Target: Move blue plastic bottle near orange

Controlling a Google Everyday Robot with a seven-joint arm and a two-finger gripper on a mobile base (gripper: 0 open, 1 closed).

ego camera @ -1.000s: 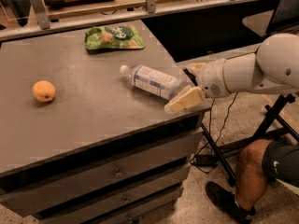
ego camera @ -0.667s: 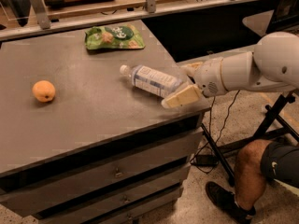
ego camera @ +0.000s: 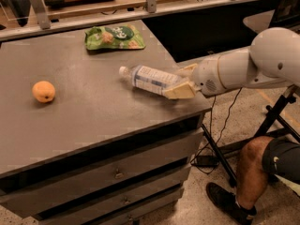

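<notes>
The blue plastic bottle [ego camera: 152, 79] lies on its side on the grey table [ego camera: 89, 121], white cap pointing left, base near the table's right edge. The orange [ego camera: 43, 91] sits on the table's left part, well apart from the bottle. My gripper [ego camera: 183, 80] reaches in from the right at table height. Its two cream fingers [ego camera: 179, 91] stand one on each side of the bottle's base, close to it. The bottle rests on the table.
A green snack bag [ego camera: 114, 37] lies at the table's back, behind the bottle. A railing [ego camera: 150, 3] runs behind the table. The table's right edge is just under my gripper. A person's leg [ego camera: 255, 172] and a stand's legs are on the floor at right.
My gripper has moved left along the bottle's base, and the near finger has come up closer to the bottle. The bottle and orange have not moved.
</notes>
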